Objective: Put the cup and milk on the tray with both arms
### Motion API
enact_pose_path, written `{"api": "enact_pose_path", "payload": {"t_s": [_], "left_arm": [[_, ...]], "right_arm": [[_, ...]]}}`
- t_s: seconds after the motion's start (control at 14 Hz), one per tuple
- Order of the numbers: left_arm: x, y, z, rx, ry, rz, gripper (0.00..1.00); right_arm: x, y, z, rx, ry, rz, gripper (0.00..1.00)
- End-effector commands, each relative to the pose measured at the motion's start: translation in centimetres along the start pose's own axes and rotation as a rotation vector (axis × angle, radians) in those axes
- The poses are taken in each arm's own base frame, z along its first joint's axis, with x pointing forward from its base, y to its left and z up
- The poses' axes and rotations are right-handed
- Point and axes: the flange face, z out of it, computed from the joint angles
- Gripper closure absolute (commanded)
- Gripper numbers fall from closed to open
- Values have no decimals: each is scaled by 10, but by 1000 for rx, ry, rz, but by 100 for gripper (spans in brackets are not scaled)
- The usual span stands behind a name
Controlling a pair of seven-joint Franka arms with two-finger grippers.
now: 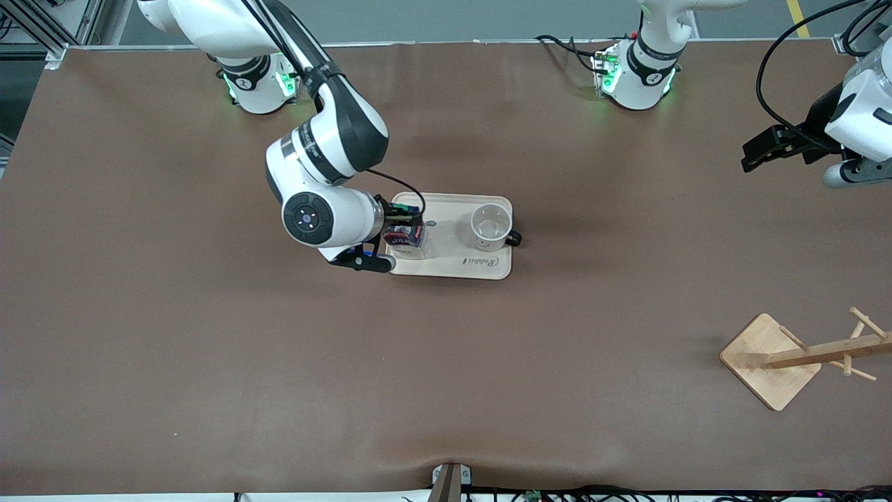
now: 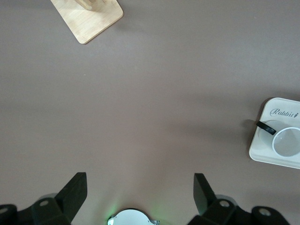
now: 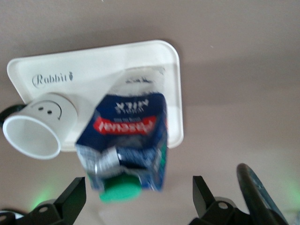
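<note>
The cream tray (image 1: pixel 456 263) lies mid-table. On it stands the white smiley cup (image 1: pixel 490 226), at the end toward the left arm, its black handle over the rim. The dark blue milk (image 1: pixel 405 238) with a red label stands on the end toward the right arm. My right gripper (image 1: pixel 408 223) is at the milk, open; in the right wrist view the fingers (image 3: pixel 75 190) stand clear on both sides of the green-capped milk (image 3: pixel 129 138), with the cup (image 3: pixel 40 126) and tray (image 3: pixel 93 65) past it. My left gripper (image 1: pixel 751 157) waits open, high over the table's edge at the left arm's end.
A wooden rack (image 1: pixel 770 359) with pegs stands toward the left arm's end, nearer the front camera. The left wrist view has my left gripper (image 2: pixel 139 180) over bare brown table, the rack base (image 2: pixel 89 18), and the tray (image 2: pixel 262 150) with the cup (image 2: pixel 287 141).
</note>
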Motion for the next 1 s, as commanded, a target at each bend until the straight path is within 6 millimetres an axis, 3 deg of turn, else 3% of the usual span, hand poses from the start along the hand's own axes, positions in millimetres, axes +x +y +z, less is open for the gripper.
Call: {"api": "enact_pose_path", "payload": {"t_s": [0.0,0.14,0.21,0.28,0.43,0.64,0.85,0.93], "left_arm": [[-3,0,-1,1,4,-8,0],[-3,-1,-1,1,4,-9,0],[-3,-1,0,0,4,-9,0],[-3,-1,0,1,2,-9,0],[-3,-1,0,1,2,-9,0],[-2,-1,1,1,2,-9,0],[-2,0,1,1,2,-7,0],[-2,0,1,1,2,-7,0]], "right_arm": [[16,40,-77,93,-38,41,0],[15,80,-126,205,-162,57,0],[19,111,-152,238,-188,69,0],[20,135,-165,243,-221,81,0],[22,180,-187,238,-245,106,0],[19,212,-210,177,-173,129,0],[20,274,-228,178,-164,66,0],[12,276,-239,113,-103,31,0]]}}
